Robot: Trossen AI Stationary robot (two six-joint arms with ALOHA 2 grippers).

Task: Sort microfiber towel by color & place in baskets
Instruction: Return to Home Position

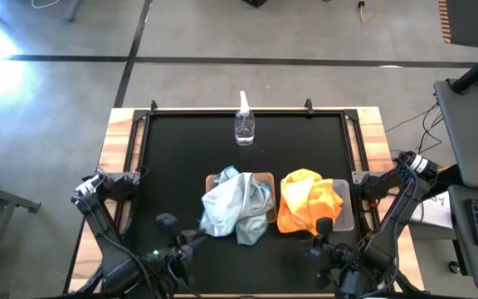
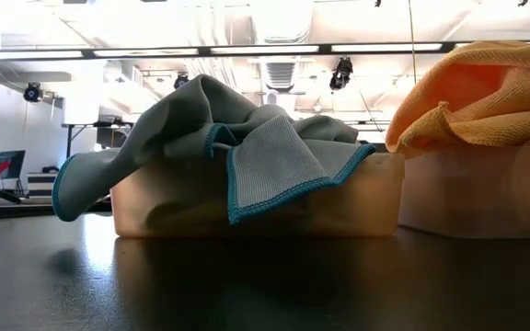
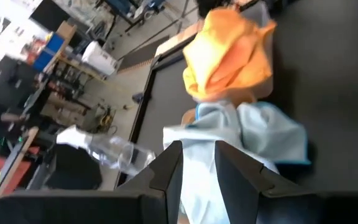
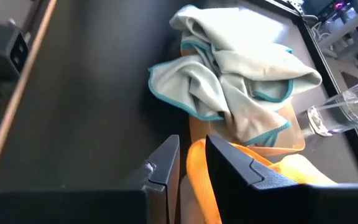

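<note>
Near the table's (image 1: 181, 149) 6 o'clock edge, my left claw (image 3: 198, 144) and right claw (image 4: 192, 138) sat slightly parted, empty. At left's 2 o'clock, tan basket (image 1: 265, 177) held blue-grey towels (image 1: 235, 206); at right's 11 o'clock, grey basket (image 1: 346, 206) held orange towels (image 1: 304, 203).

A clear spray bottle (image 1: 244, 124) stands upright near the black table's (image 1: 181, 166) far edge. Pale wooden strips (image 1: 116, 145) flank the tabletop.
</note>
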